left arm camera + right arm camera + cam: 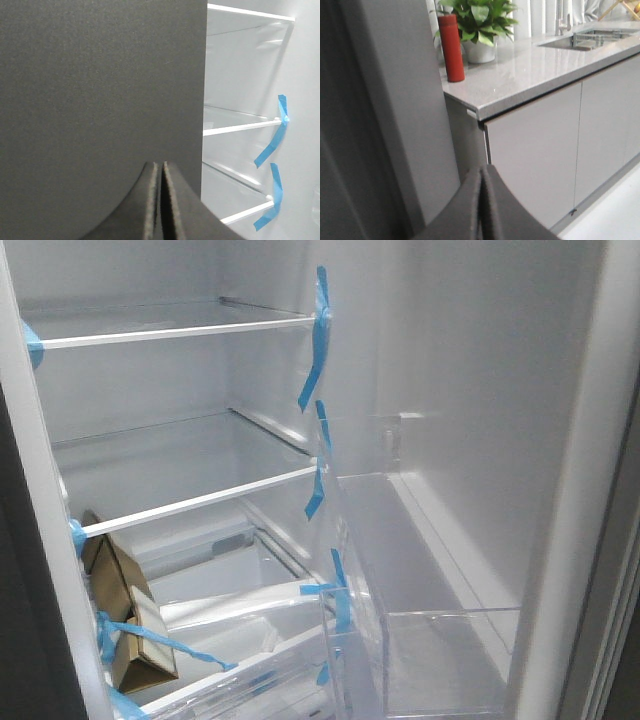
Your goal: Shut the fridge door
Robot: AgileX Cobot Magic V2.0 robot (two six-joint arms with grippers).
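Observation:
In the front view the fridge door stands open at the right. Its white inner lining faces me, with a clear plastic bin low down and a white edge strip. A sliver of its dark outer face shows at the far right. Neither gripper shows in this view. My left gripper is shut and empty, close against a matte dark grey panel beside the open fridge interior. My right gripper is shut and empty, next to a dark grey surface that may be the door's outer face.
Inside the fridge are glass shelves with blue tape at their ends and a cardboard box low at the left. The right wrist view shows a grey counter, a red bottle, a potted plant, a sink and light grey cabinet doors.

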